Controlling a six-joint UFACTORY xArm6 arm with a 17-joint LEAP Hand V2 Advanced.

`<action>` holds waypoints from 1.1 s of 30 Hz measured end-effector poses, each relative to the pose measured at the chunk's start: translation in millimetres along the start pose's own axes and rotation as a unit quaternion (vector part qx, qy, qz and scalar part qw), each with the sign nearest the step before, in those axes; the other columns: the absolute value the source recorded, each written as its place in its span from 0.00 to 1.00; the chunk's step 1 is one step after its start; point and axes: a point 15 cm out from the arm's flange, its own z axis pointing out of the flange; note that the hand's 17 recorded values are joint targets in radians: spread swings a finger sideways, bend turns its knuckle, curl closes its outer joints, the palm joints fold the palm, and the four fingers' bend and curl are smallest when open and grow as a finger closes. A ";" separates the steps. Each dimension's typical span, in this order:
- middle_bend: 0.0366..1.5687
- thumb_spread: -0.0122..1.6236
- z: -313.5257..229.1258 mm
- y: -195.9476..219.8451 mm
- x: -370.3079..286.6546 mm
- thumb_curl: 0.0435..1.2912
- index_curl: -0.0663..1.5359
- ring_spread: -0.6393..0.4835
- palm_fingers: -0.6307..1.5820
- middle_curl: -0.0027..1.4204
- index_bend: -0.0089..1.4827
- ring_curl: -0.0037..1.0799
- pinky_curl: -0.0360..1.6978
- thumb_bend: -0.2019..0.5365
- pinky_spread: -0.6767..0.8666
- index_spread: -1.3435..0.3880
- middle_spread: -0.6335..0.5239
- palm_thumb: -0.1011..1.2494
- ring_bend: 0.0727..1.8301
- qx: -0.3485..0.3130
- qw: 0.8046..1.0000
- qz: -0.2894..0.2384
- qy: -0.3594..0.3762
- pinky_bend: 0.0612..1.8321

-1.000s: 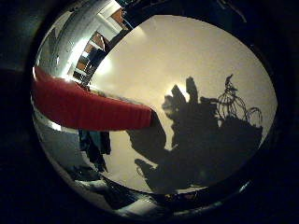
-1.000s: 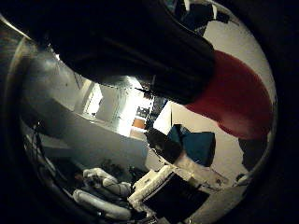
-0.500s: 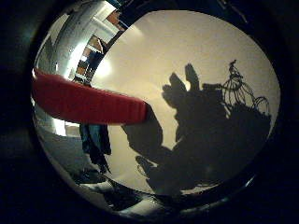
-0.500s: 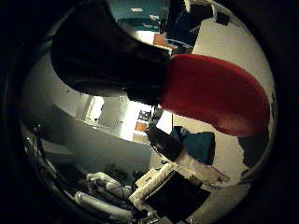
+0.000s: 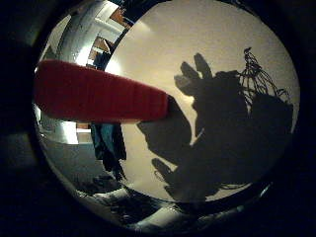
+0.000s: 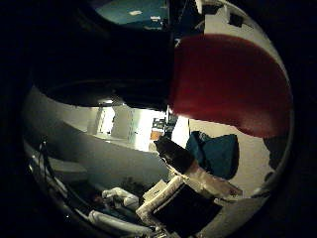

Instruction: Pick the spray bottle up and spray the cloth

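A digit of my hand has a red ribbed end [image 5: 98, 96] joined to a wide black part [image 6: 114, 64]. It fills much of the thumb side view, so it is very close to my palm. It lies across both views, above the pale table [image 5: 163, 44]. A dark blue cloth [image 6: 218, 153] lies crumpled on the table beyond the digit. This part of my hand shows in both views; my hand's shadow [image 5: 222, 128] falls on the table.
The table's edge runs near the cloth, with a lit room and shelves beyond it. White equipment [image 6: 119, 198] and a dark box [image 6: 188, 208] stand past the table.
The red digit of my hand has grown in both views as it moved. The shadow on the table has also grown and shifted.
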 end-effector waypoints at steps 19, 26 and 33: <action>0.53 0.63 46.1 -8.7 -14.9 0.23 0.43 0.29 0.67 0.52 0.30 0.49 0.16 0.25 0.30 0.54 0.27 0.54 0.62 -0.022 0.999 0.011 -0.029 0.48; 0.64 0.62 49.1 -18.1 -18.8 0.27 0.62 0.31 0.70 0.69 0.49 0.63 0.31 0.25 0.25 0.49 0.23 0.63 0.72 -0.003 0.999 0.018 -0.045 0.72; 0.73 0.60 44.4 -28.6 -21.0 0.33 0.71 0.33 0.75 0.75 0.65 0.71 0.38 0.26 0.30 0.52 0.28 0.73 0.72 0.017 0.998 0.016 -0.056 0.76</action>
